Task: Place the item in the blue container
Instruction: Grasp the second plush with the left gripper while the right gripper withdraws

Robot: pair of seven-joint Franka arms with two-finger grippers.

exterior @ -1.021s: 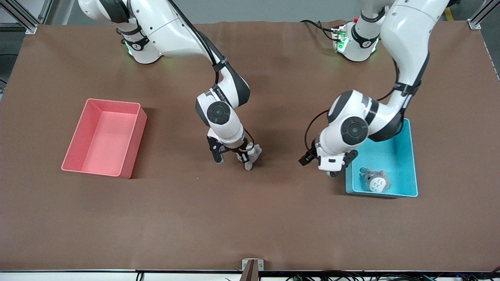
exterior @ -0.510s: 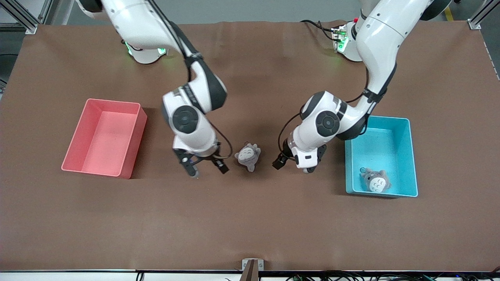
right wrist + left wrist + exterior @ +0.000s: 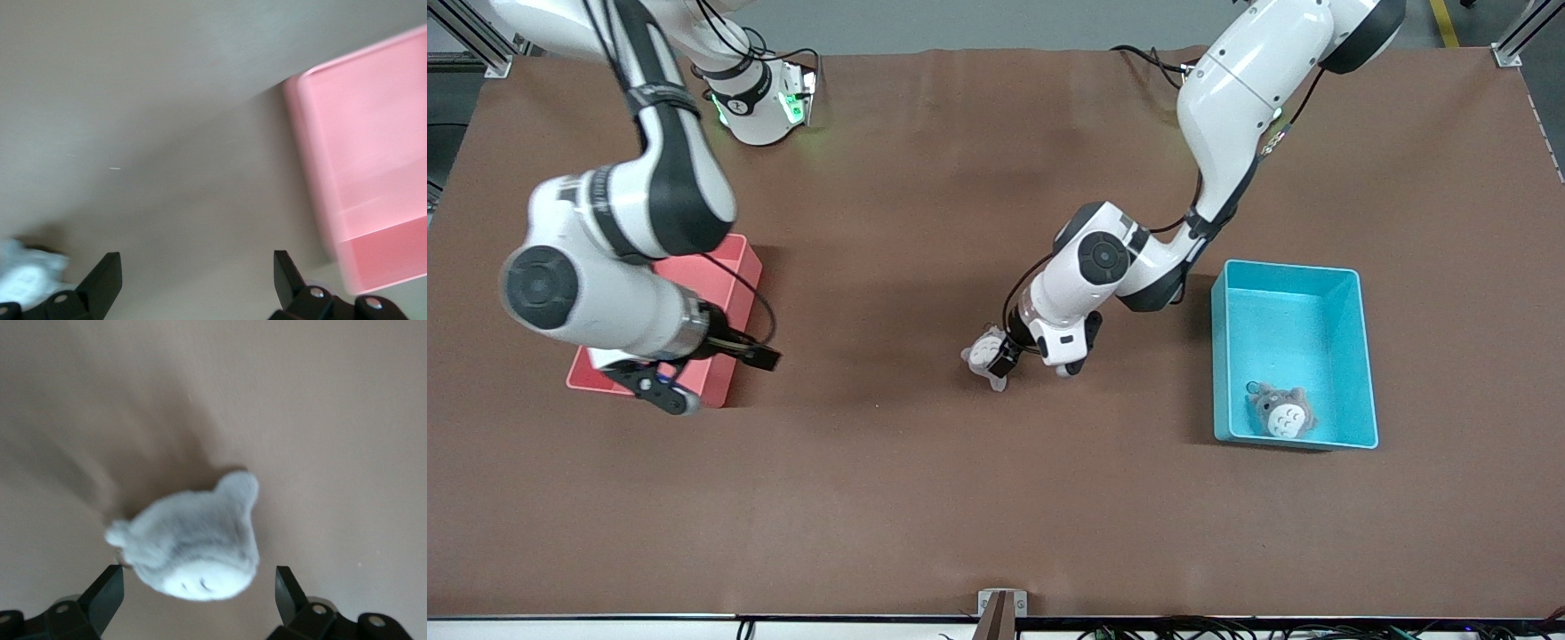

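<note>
Fingers of the left gripper [image 3: 1034, 360] are wide open around the toy [image 3: 987, 356], holding nothing yet. It just came over from the bin [image 3: 1352, 356] at middle right. Right gripper [image 3: 710, 378], open too, let go and left. Toy's ears point toward picture bottom, long way up-down.

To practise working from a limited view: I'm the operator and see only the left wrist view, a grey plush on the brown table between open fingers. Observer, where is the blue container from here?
Observer: From the plush by the left gripper, the blue container sits toward the left arm's end of the table, apart from it.
Operator: Is it empty?
Observer: No, another grey plush lies in its end nearest the front camera.
Operator: Is the right arm in the way?
Observer: No; the right gripper hangs open over the pink bin.
</note>
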